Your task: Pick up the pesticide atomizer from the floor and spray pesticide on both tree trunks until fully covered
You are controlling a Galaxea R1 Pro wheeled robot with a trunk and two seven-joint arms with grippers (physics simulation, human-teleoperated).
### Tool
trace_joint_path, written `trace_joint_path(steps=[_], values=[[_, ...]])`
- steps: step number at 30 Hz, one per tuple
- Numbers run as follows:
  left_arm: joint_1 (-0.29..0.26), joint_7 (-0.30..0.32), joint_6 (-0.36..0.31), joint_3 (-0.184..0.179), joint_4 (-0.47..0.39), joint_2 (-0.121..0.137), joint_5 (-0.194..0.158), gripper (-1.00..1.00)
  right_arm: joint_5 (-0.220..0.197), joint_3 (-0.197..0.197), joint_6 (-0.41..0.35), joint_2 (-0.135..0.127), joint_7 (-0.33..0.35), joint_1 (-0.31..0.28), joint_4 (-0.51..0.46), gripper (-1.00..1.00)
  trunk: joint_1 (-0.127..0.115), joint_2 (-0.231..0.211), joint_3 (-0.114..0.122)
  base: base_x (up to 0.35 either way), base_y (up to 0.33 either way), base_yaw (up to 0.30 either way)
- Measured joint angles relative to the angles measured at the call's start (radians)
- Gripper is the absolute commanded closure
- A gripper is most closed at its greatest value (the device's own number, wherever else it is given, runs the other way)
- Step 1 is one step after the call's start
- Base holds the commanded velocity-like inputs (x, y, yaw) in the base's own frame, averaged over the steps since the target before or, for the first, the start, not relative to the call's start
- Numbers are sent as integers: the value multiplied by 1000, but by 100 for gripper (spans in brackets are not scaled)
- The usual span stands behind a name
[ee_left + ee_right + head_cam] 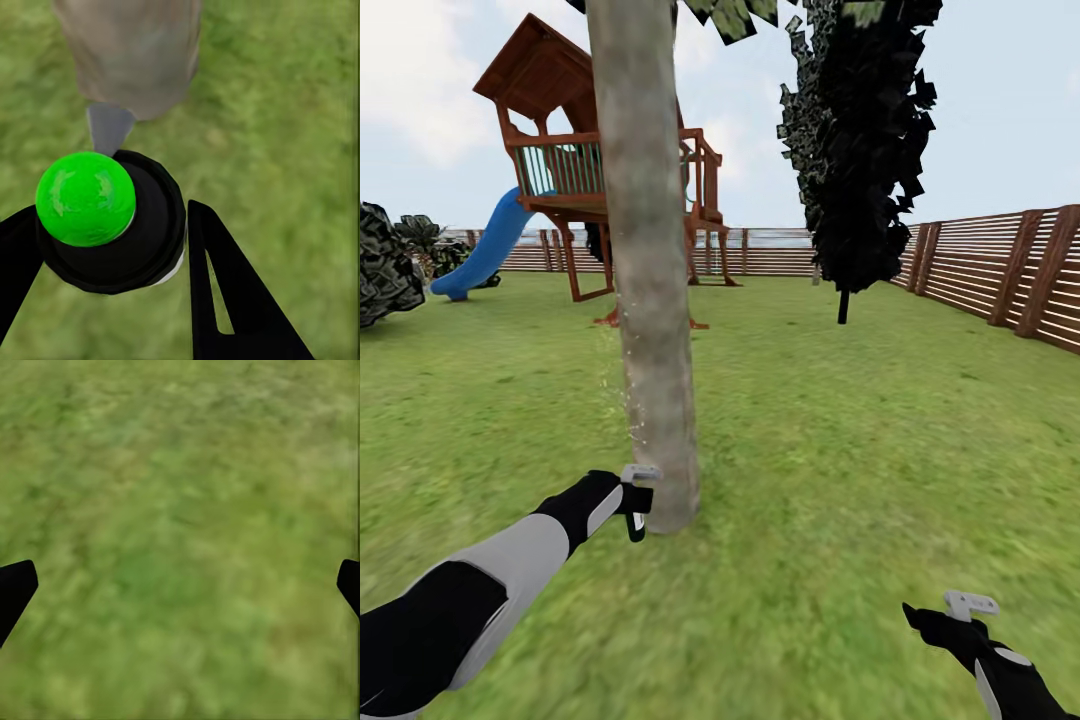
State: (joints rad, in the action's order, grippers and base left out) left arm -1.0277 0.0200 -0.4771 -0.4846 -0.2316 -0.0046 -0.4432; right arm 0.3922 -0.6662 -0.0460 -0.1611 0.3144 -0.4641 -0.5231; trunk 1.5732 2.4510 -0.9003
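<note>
One thick beige-grey mottled tree trunk [645,260]; one black pesticide atomizer bottle [124,229] at its base.
Your left gripper [637,503] clamps both black fingers [225,292] around the bottle, grey nozzle facing the trunk. Your right gripper [960,612] hangs spread wide, empty, over green grass [180,525].

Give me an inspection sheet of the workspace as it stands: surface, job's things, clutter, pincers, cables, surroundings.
Surface: green grass lawn.
Job's things: pesticide atomizer held beside the base of the tree trunk, nozzle toward the bark; faint specks in the air along the trunk's side, possibly spray.
Clutter: nothing seen.
Pincers: left pincer shut on the atomizer, close to the trunk; right pincer open, low over bare grass.
Cables: nothing seen.
Surroundings: wooden playhouse with blue slide, dark thin-trunked tree, slat fence, bushes.
</note>
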Motion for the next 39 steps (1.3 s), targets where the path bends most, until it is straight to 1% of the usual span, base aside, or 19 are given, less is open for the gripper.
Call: trace_joint_path(steps=[5,9,11,13,14,15,17,19,21,22,24,29,39], values=[[-1,-5,-12,5,-1,-16,3,100,-1,0,0,-1,0,0,0,-100,0,0,0,8,-9,0],[-7,-6,-123,6,-11,-19,6,100,-1,0,0,0,0,0,0,-100,0,0,0,0,0,0],[-9,-7,-191,7,-89,-12,6,100,-1,0,0,-1,0,0,0,-100,0,0,0,0,0,0],[-9,-8,-275,6,-168,5,8,100,-1,0,0,-2,1,0,0,-100,0,0,0,0,0,0],[-9,-8,-307,6,-211,13,10,100,-1,0,0,-3,1,0,0,-100,0,0,0,0,0,0],[-11,-9,-358,6,-264,23,11,100,-1,0,0,-4,1,0,0,-100,0,0,0,0,0,0],[-29,-9,-407,6,-282,27,14,100,-1,0,0,-4,1,0,0,-100,0,0,0,0,0,0],[-45,-9,-420,6,-286,35,17,100,-1,0,0,-5,1,0,0,-100,0,0,0,0,0,0],[-79,-9,-429,6,-288,45,17,100,-1,0,0,-5,1,0,0,-100,0,0,0,0,0,0],[-101,-9,-446,6,-288,47,16,100,-1,0,0,-6,1,1,0,-100,0,0,0,0,0,0],[-122,-9,-486,6,-288,49,14,100,-1,0,0,-6,1,0,0,-100,0,0,0,0,0,0],[-129,-9,-502,6,-289,50,13,100,-1,0,0,-6,2,1,0,-100,0,0,0,0,0,29],[-129,-9,-503,6,-290,49,13,100,-1,0,0,-6,1,0,0,-100,0,0,0,0,0,244]])
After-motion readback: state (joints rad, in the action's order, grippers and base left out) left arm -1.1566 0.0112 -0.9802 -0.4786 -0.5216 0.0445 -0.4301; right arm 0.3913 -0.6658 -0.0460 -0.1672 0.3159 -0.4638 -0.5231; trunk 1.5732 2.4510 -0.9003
